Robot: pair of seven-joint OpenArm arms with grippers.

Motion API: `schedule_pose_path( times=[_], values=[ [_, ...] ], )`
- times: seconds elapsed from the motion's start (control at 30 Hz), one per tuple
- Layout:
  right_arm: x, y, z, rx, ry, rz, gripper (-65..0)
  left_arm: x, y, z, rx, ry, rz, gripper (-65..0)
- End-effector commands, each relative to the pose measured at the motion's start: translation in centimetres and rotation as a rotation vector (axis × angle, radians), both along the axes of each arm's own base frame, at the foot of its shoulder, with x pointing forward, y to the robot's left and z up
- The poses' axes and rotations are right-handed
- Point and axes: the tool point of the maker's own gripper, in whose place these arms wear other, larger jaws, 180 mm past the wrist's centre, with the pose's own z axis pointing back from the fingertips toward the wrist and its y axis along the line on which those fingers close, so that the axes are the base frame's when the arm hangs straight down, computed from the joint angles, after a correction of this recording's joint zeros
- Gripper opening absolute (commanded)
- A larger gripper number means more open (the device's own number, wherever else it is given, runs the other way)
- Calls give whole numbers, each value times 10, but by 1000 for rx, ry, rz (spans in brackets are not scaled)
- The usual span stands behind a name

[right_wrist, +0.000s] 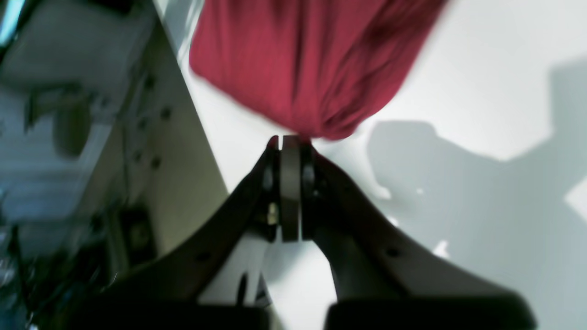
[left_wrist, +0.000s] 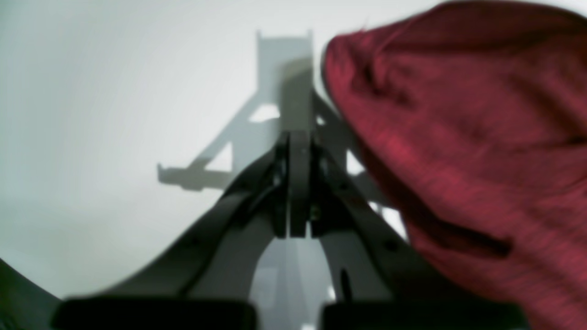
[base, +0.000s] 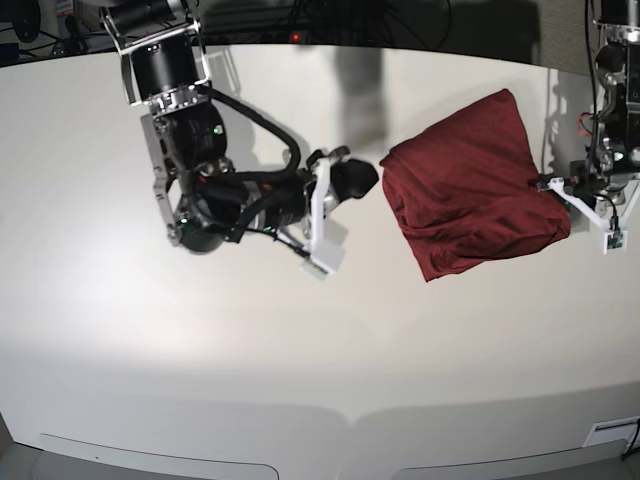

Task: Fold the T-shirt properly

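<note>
The near half of the white bench (base: 300, 380) is bare surface, its front edge curving along the bottom of the base view.

Farther in, toward the far right part of the bench, is the T-shirt (base: 470, 180), a dark red, bunched, roughly four-sided mass with loose folds along its near edge. Whether it lies flat on the bench or is partly raised cannot be told.

The right gripper (base: 365, 178) comes in from the base view's left on a black arm and meets the shirt's left edge. In the right wrist view, the right gripper (right_wrist: 290, 137) has its jaws pressed together, and the T-shirt (right_wrist: 312, 59) gathers into a pinched bundle right at the tips, so it grips the cloth. The bench edge runs up the left of that view, with blurred clutter beyond it.

The left gripper (base: 548, 185) sits at the shirt's right edge, close to the bench's right side. In the left wrist view, the left gripper (left_wrist: 294, 137) is closed, with no cloth visible between the jaws. The T-shirt (left_wrist: 458, 137) fills the right of that frame just beside it, and the gripper's shadow falls on the bench ahead.

Beyond the shirt, the far bench edge meets a dark background.
</note>
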Motion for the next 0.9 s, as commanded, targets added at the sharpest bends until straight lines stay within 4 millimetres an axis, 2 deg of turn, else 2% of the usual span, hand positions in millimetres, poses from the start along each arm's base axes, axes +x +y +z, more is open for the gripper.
schedule_pose_path(
  times=[0.0, 0.1, 0.17, 0.3, 0.5, 0.63, 0.73, 0.87],
  values=[
    [16, -4, 25, 41, -73, -25, -650, 9, 6, 14, 22, -59, -8, -650],
    [30, -38, 43, 22, -148, -102, -650, 5, -7, 14, -34, -127, -39, -650],
    [32, -63, 51, 11, -176, -146, -650, 1, -18, 17, -72, -170, -68, -650],
    [23, -116, 45, -73, -191, -237, -650, -14, -35, 26, -81, -203, -120, -650],
    [-17, -176, 42, -91, -129, -345, -650, -45, -74, 60, -108, -251, -222, -650],
    [-44, -204, 47, -97, -111, -426, -650, -69, -95, 76, -136, -252, -271, -650],
    [-65, -221, 47, -110, -90, -487, -650, -91, -102, 73, -151, -209, -283, -650],
    [-97, -247, 38, -172, -25, -565, -650, -125, -94, 57, -121, -110, -254, -650]
  ],
)
